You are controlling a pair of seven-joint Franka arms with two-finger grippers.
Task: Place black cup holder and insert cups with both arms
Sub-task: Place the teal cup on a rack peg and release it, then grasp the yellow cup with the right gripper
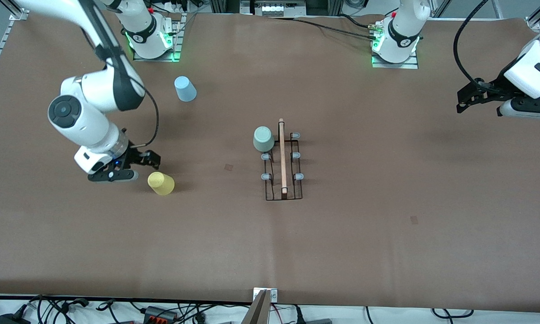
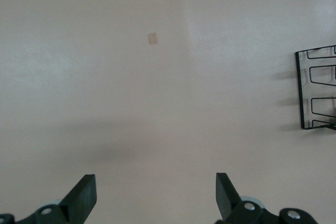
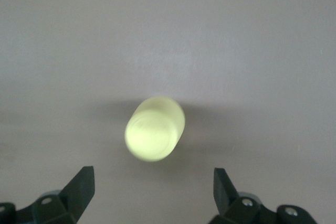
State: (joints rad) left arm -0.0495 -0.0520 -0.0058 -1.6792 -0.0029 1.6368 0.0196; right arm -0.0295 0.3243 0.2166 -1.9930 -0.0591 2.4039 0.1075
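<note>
1. Right gripper point(image 1: 132, 167) released, jaws wide, holding nothing, just beside the small tapered yellow plastic cup point(image 1: 161, 183), which sits upside down on the brown table point(image 1: 386, 225).
2. Left gripper point(image 1: 470, 96) released, empty, waiting over the left arm's end of the table.
3. Thin black wire cup holder with wooden top rod point(image 1: 283, 158) is placed mid-table, upright.
4. Mint green cup point(image 1: 263, 138) already on a peg.
5. Left: yellow cup, plus light blue cup point(image 1: 185, 88), farther from the front camera.

You get even, bright overhead light; soft shadows trail the arms across the brown table point(image 1: 341, 234). The small yellow plastic cup point(image 3: 155, 128) looks blurred and overexposed.
</note>
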